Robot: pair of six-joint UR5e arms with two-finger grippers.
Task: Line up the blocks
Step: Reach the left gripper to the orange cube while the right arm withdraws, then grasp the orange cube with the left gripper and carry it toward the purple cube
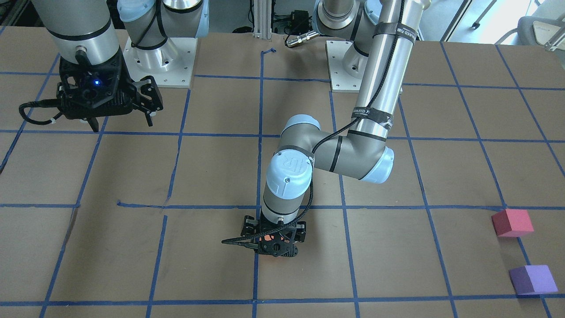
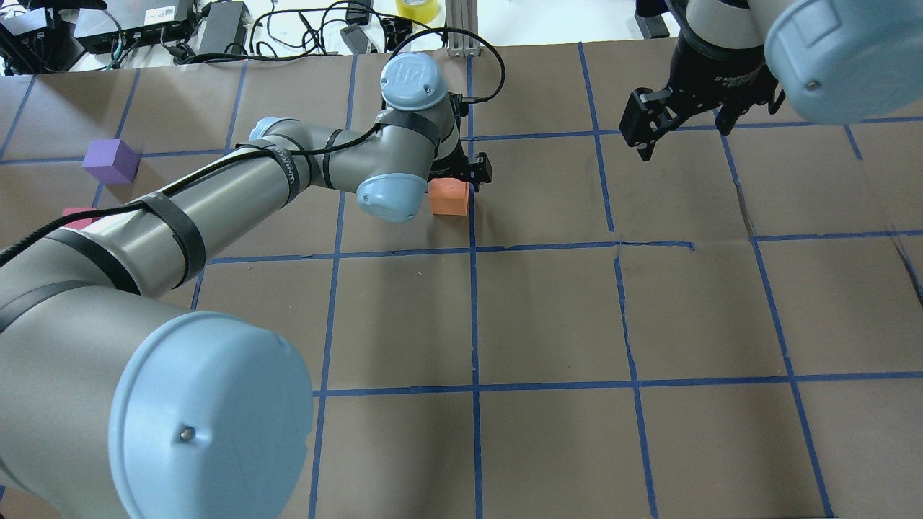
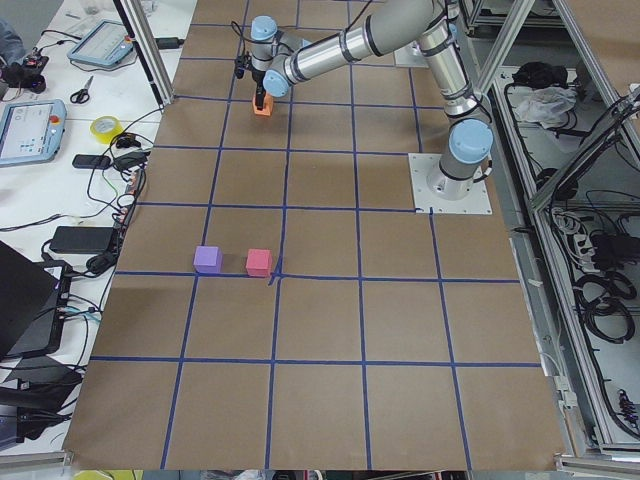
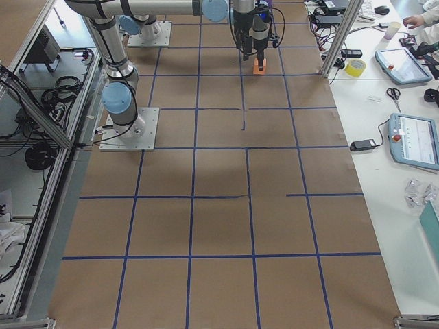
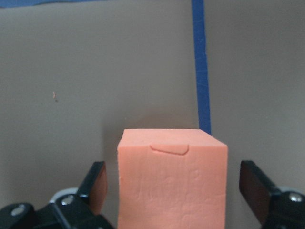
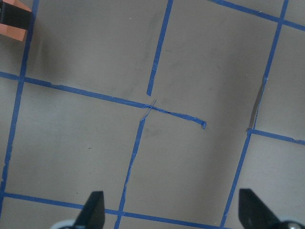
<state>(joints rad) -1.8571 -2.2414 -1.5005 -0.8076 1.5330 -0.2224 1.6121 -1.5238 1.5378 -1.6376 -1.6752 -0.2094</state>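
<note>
Your left tool (image 5: 172,188): wide, straddling the orange matte foam cube (image 2: 448,198) on the brown bench (image 2: 548,310), pads (image 5: 97,183) clear. Your right tool (image 6: 171,210): wide.

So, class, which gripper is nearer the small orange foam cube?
The left. The left gripper straddles the orange foam cube, open, with a finger on each side and gaps showing. The right gripper hangs open well away across the table.

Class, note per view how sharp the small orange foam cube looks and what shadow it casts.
Left wrist view: small orange foam cube large, sharp, its surface dent visible. Overhead view: smaller, a soft shadow beside it.
</note>
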